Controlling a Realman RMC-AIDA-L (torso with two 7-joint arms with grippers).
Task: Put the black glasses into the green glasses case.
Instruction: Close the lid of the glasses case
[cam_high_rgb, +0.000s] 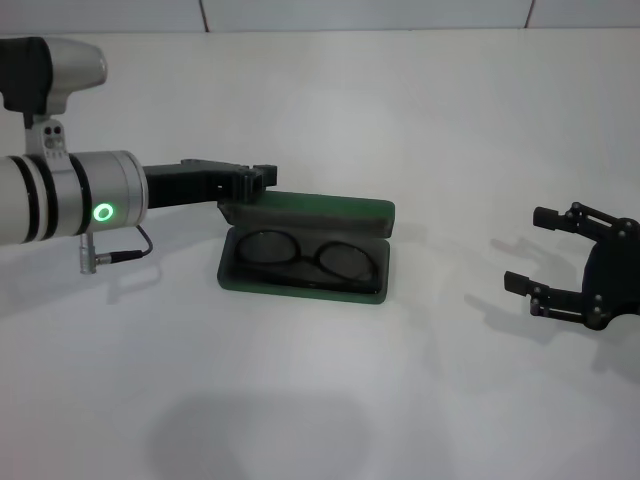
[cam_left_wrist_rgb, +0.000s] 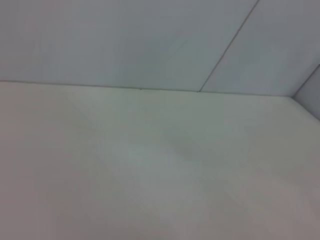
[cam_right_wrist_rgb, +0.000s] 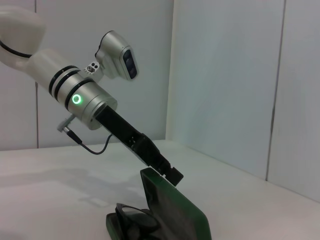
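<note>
The green glasses case (cam_high_rgb: 300, 292) lies open at the table's middle, its lid (cam_high_rgb: 330, 213) raised at the back. The black glasses (cam_high_rgb: 310, 258) lie folded inside the tray. My left gripper (cam_high_rgb: 258, 180) is shut, and its tip rests against the lid's left top edge from behind. The right wrist view shows the same contact: the left gripper (cam_right_wrist_rgb: 172, 175) on the rim of the case (cam_right_wrist_rgb: 175, 210), with the glasses (cam_right_wrist_rgb: 132, 220) dark in the tray below. Well to the right of the case, my right gripper (cam_high_rgb: 525, 250) hovers open and holds nothing.
The white table (cam_high_rgb: 330, 400) meets a pale panelled wall (cam_high_rgb: 360, 12) at the back. A thin cable (cam_high_rgb: 125, 255) hangs under the left wrist. The left wrist view shows only bare table and wall.
</note>
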